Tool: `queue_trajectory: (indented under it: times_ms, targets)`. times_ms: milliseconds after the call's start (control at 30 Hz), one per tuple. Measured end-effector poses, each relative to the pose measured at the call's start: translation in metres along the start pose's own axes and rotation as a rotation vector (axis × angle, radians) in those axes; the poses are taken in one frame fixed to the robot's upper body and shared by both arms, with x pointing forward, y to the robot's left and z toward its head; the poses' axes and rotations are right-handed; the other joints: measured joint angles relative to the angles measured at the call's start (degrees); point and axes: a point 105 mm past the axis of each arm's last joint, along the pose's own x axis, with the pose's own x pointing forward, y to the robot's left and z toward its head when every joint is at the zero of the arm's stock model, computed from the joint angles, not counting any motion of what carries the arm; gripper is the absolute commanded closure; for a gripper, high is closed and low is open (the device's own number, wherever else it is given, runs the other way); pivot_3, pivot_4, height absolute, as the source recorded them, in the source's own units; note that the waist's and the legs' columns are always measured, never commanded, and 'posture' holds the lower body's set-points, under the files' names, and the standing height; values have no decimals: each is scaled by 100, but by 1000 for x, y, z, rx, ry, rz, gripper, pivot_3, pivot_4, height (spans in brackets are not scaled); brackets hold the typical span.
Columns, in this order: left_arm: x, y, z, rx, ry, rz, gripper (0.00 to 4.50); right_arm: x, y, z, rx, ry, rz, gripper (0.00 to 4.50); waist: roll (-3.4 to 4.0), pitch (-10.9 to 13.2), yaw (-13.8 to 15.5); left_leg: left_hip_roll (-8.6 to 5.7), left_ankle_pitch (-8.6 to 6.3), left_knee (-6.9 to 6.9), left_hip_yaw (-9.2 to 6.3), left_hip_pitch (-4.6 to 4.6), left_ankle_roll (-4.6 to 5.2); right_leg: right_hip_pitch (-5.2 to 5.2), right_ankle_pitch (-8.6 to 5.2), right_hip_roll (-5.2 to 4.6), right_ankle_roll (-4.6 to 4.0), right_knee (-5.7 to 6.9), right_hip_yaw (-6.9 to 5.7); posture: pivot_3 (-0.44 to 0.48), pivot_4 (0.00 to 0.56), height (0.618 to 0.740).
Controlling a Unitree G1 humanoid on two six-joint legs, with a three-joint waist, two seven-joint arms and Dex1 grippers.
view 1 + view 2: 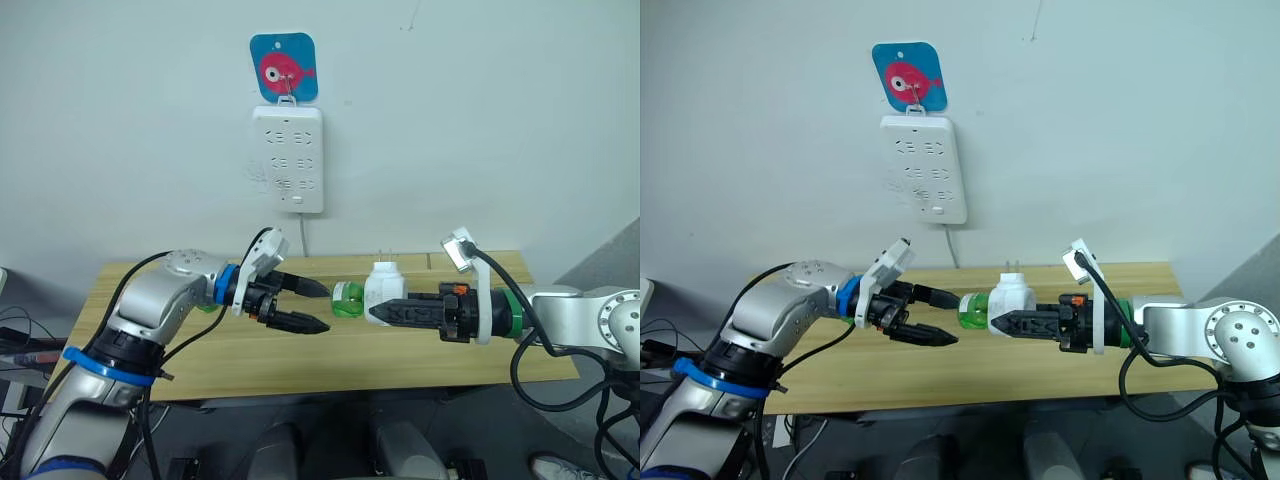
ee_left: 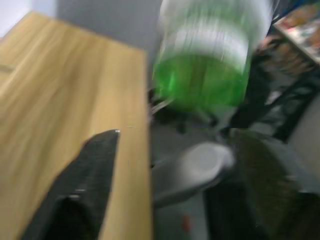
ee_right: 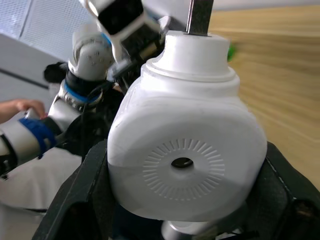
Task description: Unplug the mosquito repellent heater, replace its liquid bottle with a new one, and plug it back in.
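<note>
One mosquito repellent heater, a small rounded unit of smooth white plastic, was held above the wooden desk by the right end effector, whose two black fingers were closed against its sides. Two thin metal prongs rose from its stepped neck, and in the right wrist view its flat face carried a ring of fine radial ribs around one small round hole. One liquid bottle, of translucent green plastic with a pale band near its neck, projected sideways from the heater toward the robot's left, still seated in the unit.

The left end effector faced the bottle's free end with its two tapered black fingers spread wide, one above and one below the bottle's level, their tips just beside it; whether they touched it could not be told. In the left wrist view the bottle appeared as a blurred green cylinder ahead of the fingers.

On the white wall behind hung one tall white multi-socket power strip, rectangular with rounded corners, its cord dropping behind the desk. Above it one blue square hook plate bore a red fish figure. The desk top showed a pale, straight wood grain
</note>
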Motion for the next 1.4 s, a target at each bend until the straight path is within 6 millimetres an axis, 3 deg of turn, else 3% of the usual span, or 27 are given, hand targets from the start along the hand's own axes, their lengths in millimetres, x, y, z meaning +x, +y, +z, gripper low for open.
queue_trajectory:
  times_ms: [133, 300, 467, 733, 1000, 1267, 1400]
  targets:
    - [3, -2, -7, 238, -57, 65, 0, 0, -1, 1, 6, -5, -3, 1475, 0, 0, 19, -8, 0, -1, 8, 0, 0, 1, 11, -32, -19, -5, 0, -172, 157, 723]
    - [15, -9, 13, 600, -232, 164, 0, 0, -2, 2, 11, -10, 0, 1475, -1, 0, 79, -14, 0, 4, 30, -3, 0, 2, 13, -40, -21, -6, 0, -166, 158, 723]
    - [16, -15, 24, 768, -302, 212, 0, 0, -1, 2, 9, -11, 1, 1475, -1, 0, 115, -12, 0, 4, 48, -1, 0, 3, 12, -35, -19, -5, 0, -159, 157, 723]
    - [22, -10, 24, 837, -273, 199, 0, 1, -1, 4, 8, -16, 7, 1475, -1, 0, 127, -13, 0, 3, 52, -1, 0, 3, 12, -25, -18, -6, -2, -164, 156, 723]
    - [28, -11, 27, 864, -309, 212, 2273, 2, -1, 4, 11, -17, 9, 1475, -1, 0, 129, -10, 0, 4, 49, -1, 0, 3, 12, -25, -19, -4, -4, -167, 155, 723]
    - [25, -13, 29, 854, -295, 195, 2270, 3, 1, 3, 10, -16, 21, 1475, -1, 0, 125, -11, 0, 4, 48, -1, 0, 3, 11, -24, -17, -4, -5, -171, 151, 723]
    - [23, -10, 36, 534, -175, 42, 2270, 3, -1, 1, 4, -4, 10, 1475, -5, 3, 98, -11, 1, 6, 24, -6, 0, 3, -1, -9, 4, 0, -7, -175, 153, 723]
